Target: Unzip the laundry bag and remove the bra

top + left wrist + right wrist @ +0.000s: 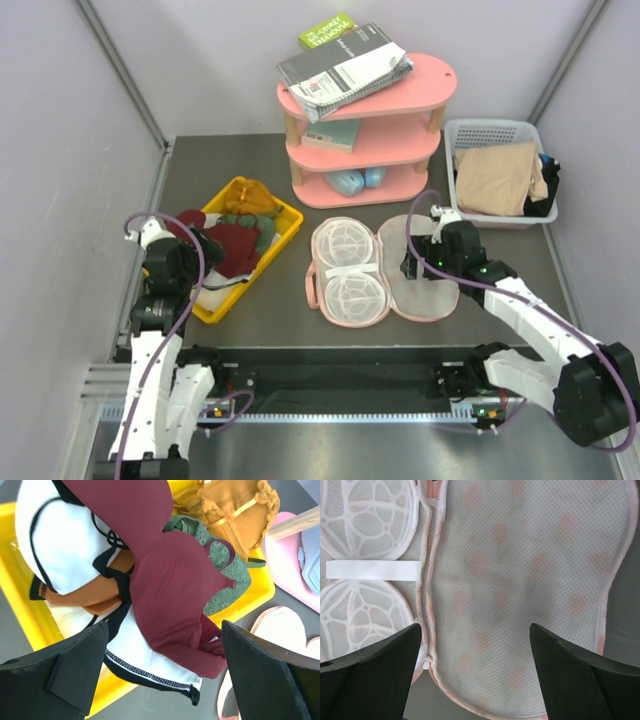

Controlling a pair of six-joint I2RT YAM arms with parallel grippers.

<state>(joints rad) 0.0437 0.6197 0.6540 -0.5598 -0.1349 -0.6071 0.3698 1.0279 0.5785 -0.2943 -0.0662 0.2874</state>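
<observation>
Directly beneath the left hand (162,637), whose fingers are spread wide and grip nothing, the bra (175,595) lies draped over white, orange and green garments in the yellow bin (288,216), its long axis running crosswise to the line between the fingers. Well to the right on the table (270,320), the laundry bag (385,270) lies unzipped and spread flat, with the right hand (418,262) open and empty just above its right flap. The removal looks done.

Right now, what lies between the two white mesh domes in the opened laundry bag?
A flat white band between the domes of the laundry bag; the right wrist view shows it clearest.
</observation>
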